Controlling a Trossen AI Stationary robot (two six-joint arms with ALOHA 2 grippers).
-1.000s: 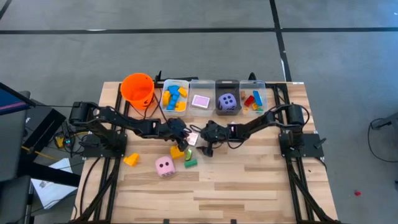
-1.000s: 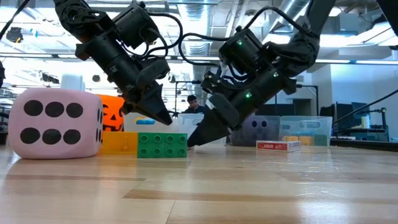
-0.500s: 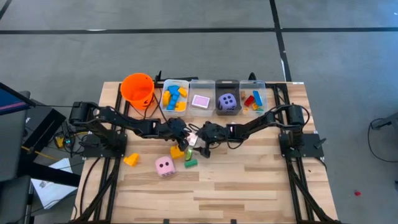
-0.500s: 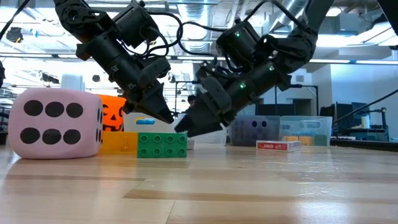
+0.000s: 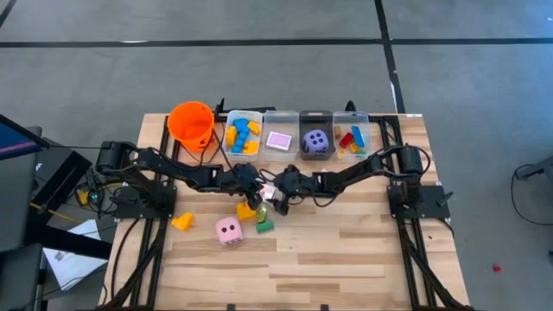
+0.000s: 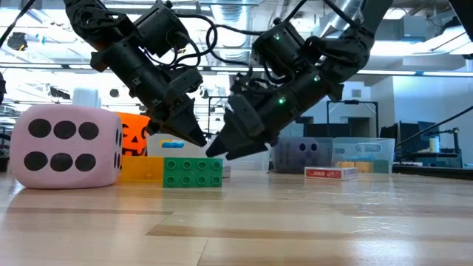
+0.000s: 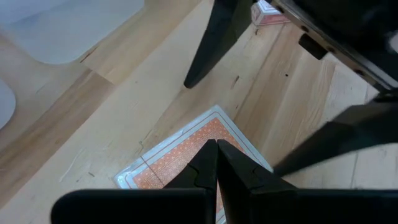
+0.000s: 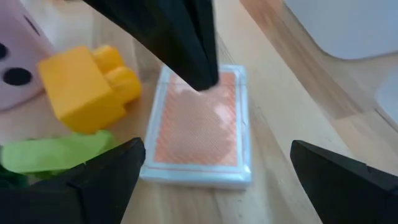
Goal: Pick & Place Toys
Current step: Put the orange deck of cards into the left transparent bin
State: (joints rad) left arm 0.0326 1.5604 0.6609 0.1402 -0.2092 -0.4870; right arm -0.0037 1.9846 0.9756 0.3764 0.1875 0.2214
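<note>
The table (image 5: pixel 346 259) has a light wooden plank top set on a dark metal frame. It stands on a grey concrete floor (image 5: pixel 484 104) crossed by dark seam lines. Beyond the table, the room is a large open workshop: exposed ducts and pipes (image 6: pixel 244 29) run under the ceiling, with bright strip lighting. A person (image 6: pixel 230 120) sits far back. A cable (image 5: pixel 531 173) lies on the floor at one side

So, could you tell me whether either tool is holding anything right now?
Nothing is held. The left tool is shut, tip over the card pack; the right tool is open around it.
</note>
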